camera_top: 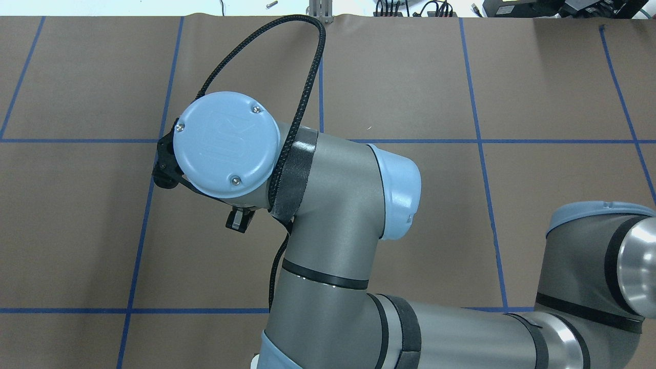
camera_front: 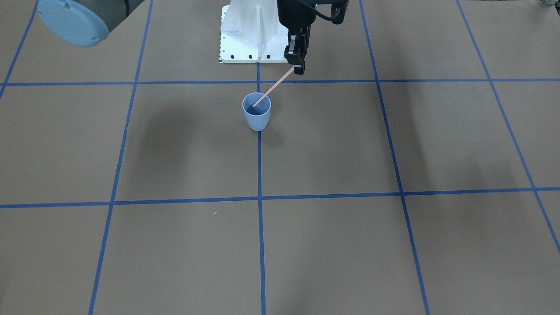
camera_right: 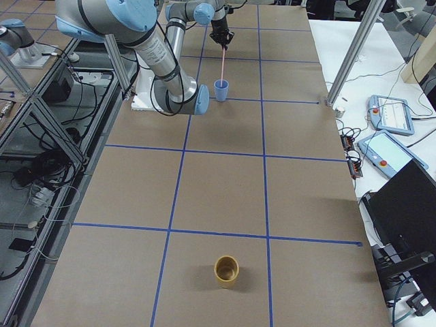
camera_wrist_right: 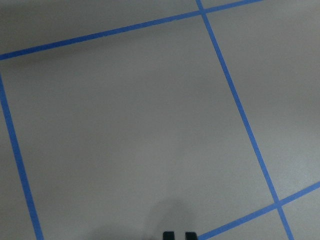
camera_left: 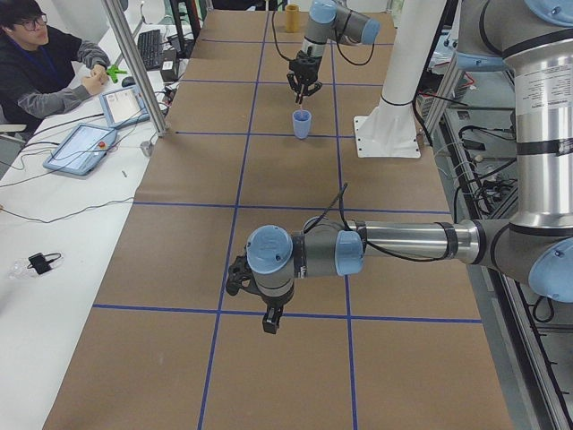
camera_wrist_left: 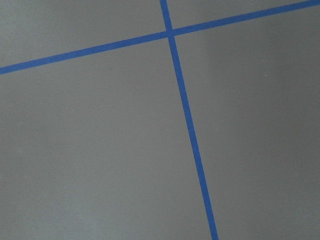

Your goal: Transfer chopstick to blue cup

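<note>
Across from the robot, the right gripper [camera_front: 299, 68] pinches the top of one pink chopstick [camera_front: 273, 87], whose lower end sits inside the one blue cup [camera_front: 257, 111] standing on a tape line [camera_front: 260, 166]; the arm above is cut off. Overhead, the right gripper [camera_top: 164, 169] is mostly hidden under its wrist cap [camera_top: 223, 143], so its fingers cannot be judged. From the right end, one tan cup [camera_right: 227, 271] stands well apart from the blue one. At the right wrist, two fingertips [camera_wrist_right: 169, 235] show cut off, close together.

The chopstick [camera_front: 275, 85] slants into the blue cup [camera_front: 257, 119], room open all around.
</note>
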Action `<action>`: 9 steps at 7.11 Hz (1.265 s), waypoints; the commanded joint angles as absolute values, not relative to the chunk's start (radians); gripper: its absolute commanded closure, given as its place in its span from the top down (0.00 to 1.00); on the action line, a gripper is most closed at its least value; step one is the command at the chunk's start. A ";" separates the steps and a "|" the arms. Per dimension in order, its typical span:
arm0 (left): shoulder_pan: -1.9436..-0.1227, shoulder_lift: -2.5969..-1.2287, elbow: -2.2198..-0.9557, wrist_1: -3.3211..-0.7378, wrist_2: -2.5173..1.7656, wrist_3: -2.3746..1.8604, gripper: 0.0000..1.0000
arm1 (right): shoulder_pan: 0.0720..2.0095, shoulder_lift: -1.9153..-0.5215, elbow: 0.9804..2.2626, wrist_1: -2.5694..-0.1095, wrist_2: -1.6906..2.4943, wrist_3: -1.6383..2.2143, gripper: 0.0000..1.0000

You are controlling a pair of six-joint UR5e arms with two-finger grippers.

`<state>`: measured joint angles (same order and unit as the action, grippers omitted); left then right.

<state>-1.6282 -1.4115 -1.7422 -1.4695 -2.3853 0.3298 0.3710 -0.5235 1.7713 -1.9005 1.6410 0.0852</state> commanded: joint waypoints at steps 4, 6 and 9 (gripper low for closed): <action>-1.628 -1.414 -1.747 -1.470 -2.385 0.328 0.99 | 0.364 -0.594 1.770 -1.879 1.635 0.084 0.00; -1.628 -1.416 -1.747 -1.470 -2.385 0.328 0.99 | 0.342 -0.592 1.769 -1.872 1.594 0.084 0.00; -1.628 -1.416 -1.746 -1.470 -2.385 0.328 0.99 | 0.287 -0.591 1.766 -1.827 1.454 0.074 0.00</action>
